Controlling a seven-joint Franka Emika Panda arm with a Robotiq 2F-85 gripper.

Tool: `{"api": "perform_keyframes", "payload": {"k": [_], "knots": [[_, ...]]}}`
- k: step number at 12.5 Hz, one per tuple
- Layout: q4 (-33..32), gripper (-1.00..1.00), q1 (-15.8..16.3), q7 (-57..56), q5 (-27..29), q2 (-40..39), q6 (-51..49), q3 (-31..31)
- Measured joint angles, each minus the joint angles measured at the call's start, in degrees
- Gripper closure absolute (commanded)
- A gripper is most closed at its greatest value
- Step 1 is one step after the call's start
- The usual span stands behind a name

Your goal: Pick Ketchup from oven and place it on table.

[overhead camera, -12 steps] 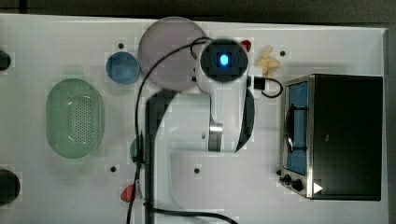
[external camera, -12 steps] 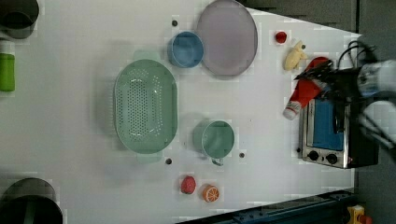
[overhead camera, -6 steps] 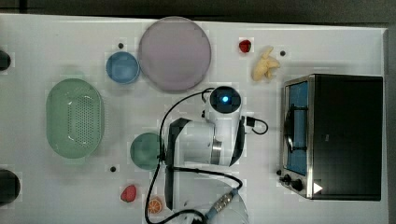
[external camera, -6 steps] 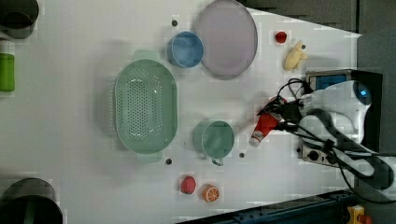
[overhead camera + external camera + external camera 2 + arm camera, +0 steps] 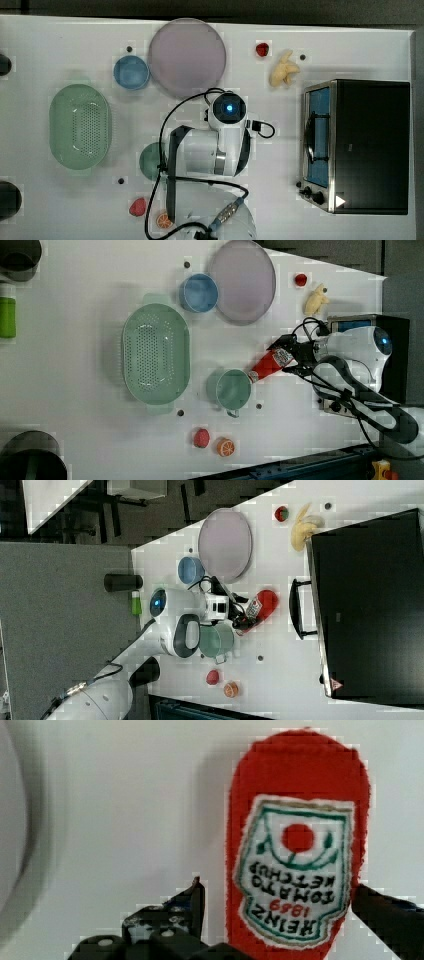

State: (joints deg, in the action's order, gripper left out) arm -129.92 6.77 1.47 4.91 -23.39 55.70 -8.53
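Note:
The ketchup (image 5: 295, 860), a red bottle with a white and green label, lies on the white table (image 5: 75, 365) between my gripper's (image 5: 277, 887) fingers. The gripper is open: one finger (image 5: 192, 905) stands clear of the bottle and the other (image 5: 385, 915) sits at its far side. In the left view the ketchup (image 5: 270, 363) points its white cap at a green cup (image 5: 234, 388), with the gripper (image 5: 295, 357) at its base. In the right view the ketchup (image 5: 260, 605) lies in front of the oven's handle. The black oven (image 5: 370, 145) stands at the top view's right, and the arm hides the bottle there.
A green colander (image 5: 80, 126), a blue bowl (image 5: 131, 72) and a purple plate (image 5: 187, 57) stand in the top view's left and upper middle. Small red toys (image 5: 262, 49) (image 5: 138, 206), an orange slice (image 5: 163, 220) and a yellow toy (image 5: 284, 67) lie scattered about.
The arm has carried the ketchup away from the oven front toward the green cup at mid-table. The fingers now stand wider than the bottle.

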Motion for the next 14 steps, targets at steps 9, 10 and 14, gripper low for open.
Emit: {"api": "perform_keyframes", "payload": {"k": [9, 10, 14], "knots": [[21.99, -1.0, 0.94, 0.36, -2.03, 26.8, -21.07, -1.01], [29.04, -1.0, 0.81, 0.36, -1.98, 27.26, -30.02, -1.71], [31.05, -1.0, 0.07, 4.95, -7.36, 25.18, -50.03, -1.58]]}}
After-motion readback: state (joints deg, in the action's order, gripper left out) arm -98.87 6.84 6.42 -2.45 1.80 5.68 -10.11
